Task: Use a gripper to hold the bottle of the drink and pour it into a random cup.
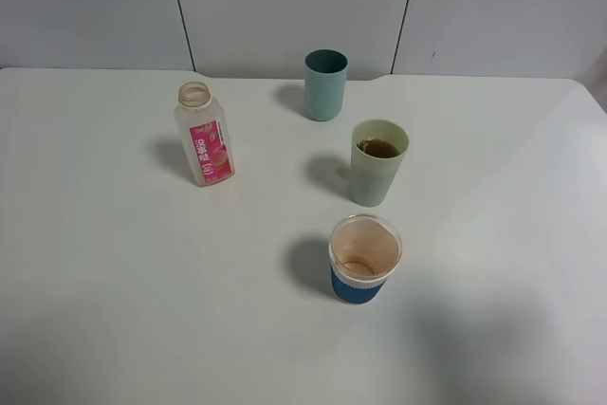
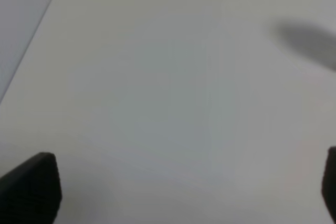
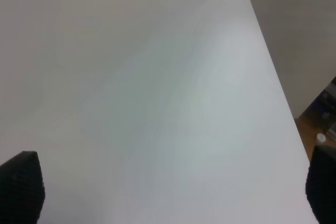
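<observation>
The bottle [image 1: 205,135] stands upright and capless at the left of the white table [image 1: 114,282]; its pink label faces front and no brown liquid shows inside. The pale green cup [image 1: 377,162] stands right of centre with the dark brown drink [image 1: 378,148] in it. Neither arm shows in the exterior high view. My left gripper [image 2: 181,187] is open over bare table, its black fingertips [image 2: 31,187] at the picture's edges. My right gripper [image 3: 172,184] is open too, over bare table near the table's edge.
A darker teal tumbler [image 1: 325,84] stands at the back. A clear cup with a blue sleeve [image 1: 364,259] stands in front, brownish inside. In the right wrist view the table edge [image 3: 273,66] runs beside grey floor.
</observation>
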You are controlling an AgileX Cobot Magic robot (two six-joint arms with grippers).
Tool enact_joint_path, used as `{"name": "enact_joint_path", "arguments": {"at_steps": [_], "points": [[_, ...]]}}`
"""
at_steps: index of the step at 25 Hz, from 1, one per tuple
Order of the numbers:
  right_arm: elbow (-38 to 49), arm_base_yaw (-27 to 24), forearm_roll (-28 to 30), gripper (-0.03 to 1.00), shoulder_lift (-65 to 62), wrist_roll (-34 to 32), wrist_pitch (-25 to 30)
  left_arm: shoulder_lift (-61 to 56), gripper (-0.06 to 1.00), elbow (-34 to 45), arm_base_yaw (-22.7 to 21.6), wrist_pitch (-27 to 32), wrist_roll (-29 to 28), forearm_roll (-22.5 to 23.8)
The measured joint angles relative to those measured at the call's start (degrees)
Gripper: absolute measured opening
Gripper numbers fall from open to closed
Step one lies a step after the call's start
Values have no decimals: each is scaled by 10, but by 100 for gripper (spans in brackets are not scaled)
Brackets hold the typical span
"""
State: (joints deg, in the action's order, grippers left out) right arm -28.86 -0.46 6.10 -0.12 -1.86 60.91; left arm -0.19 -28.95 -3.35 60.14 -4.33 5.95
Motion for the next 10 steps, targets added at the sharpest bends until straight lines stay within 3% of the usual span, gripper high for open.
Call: {"name": "enact_joint_path", "arguments": {"at_steps": [10], "points": [[0, 0, 0, 99, 0, 0, 0, 0, 98, 0, 0, 0, 0, 0]]}}
